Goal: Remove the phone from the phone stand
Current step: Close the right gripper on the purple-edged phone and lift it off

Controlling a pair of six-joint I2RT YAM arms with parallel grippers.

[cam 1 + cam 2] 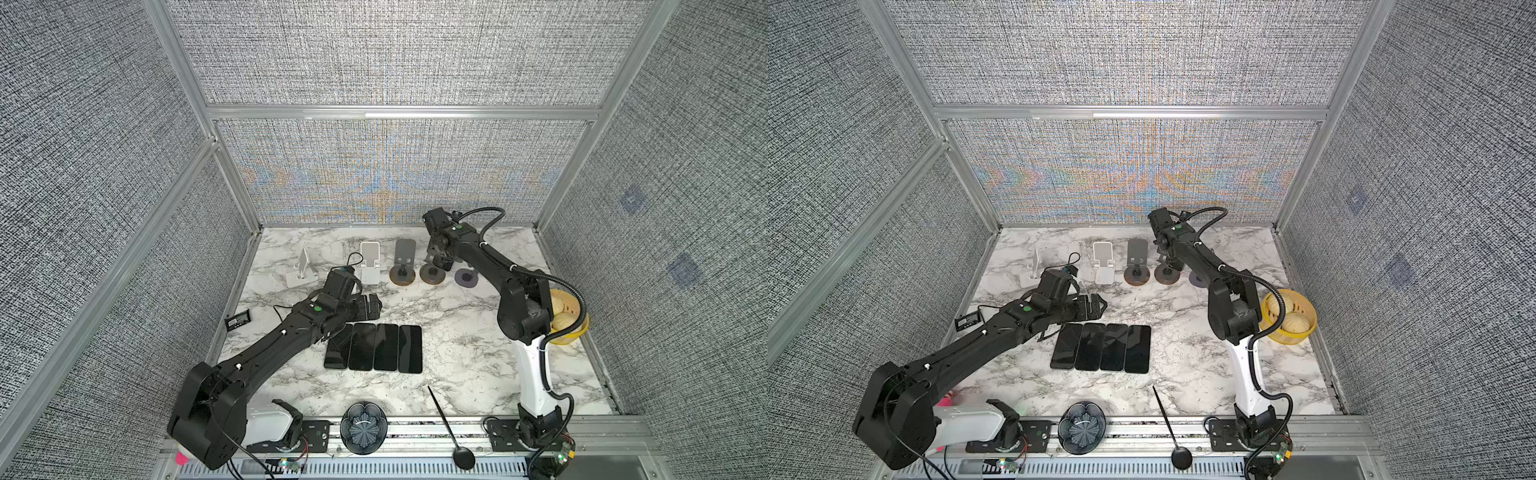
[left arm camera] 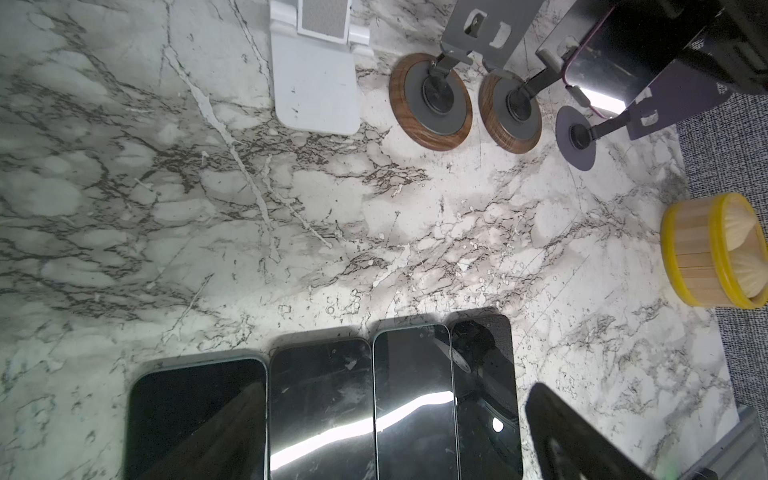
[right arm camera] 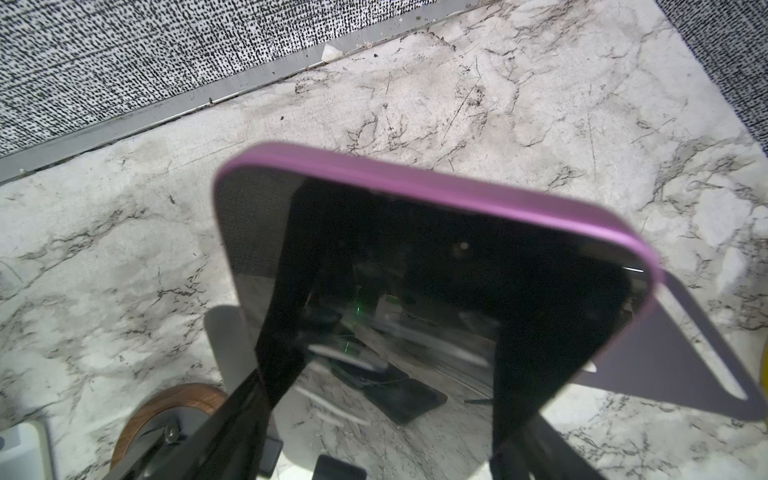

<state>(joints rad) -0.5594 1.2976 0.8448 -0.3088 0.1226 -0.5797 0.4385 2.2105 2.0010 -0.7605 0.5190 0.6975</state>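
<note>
With the right gripper (image 3: 380, 395) unclenched and empty before its screen, the phone (image 3: 457, 249) is seen leaning on the wood-based phone stand (image 2: 509, 112), which could be tipped, or the neighbouring purple stand (image 2: 575, 139) struck, if the glass is pushed rather than the edges pinched.

Grey woven cloth walls (image 1: 399, 54) with silver metal bars (image 1: 399, 112) stand behind the right gripper (image 1: 439, 261). A white marble table (image 1: 457, 332) lies under it.
</note>
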